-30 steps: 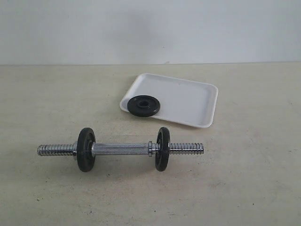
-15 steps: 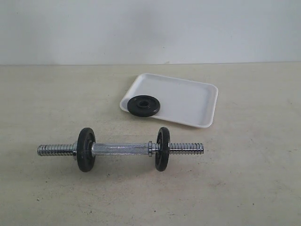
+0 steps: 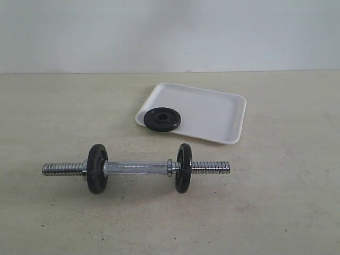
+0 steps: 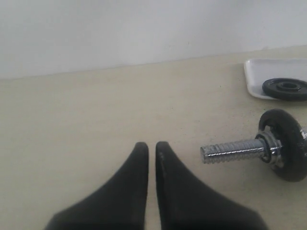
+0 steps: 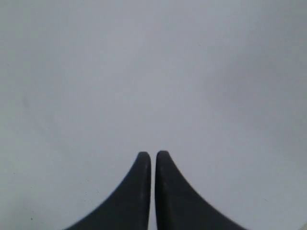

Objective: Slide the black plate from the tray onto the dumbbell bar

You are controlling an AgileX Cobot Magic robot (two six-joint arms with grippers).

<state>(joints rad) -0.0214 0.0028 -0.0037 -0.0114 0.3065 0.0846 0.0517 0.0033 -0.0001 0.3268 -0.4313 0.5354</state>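
The glossy black plate (image 3: 162, 119) lies flat in the near left corner of the white tray (image 3: 212, 109); the left wrist view also catches the plate (image 4: 286, 88) and a tray (image 4: 256, 76) corner. In front of the tray the dumbbell bar (image 3: 137, 168) rests on the table, carrying two dull dark discs, both threaded ends (image 4: 232, 150) showing. My left gripper (image 4: 151, 146) is shut and empty, off the left threaded end. My right gripper (image 5: 153, 155) is shut, facing only a blank grey-white surface. Neither gripper shows in the exterior view.
The beige table (image 3: 276, 202) runs back to a pale wall (image 3: 170, 32). Open tabletop lies on either side of the bar and to the right of the tray.
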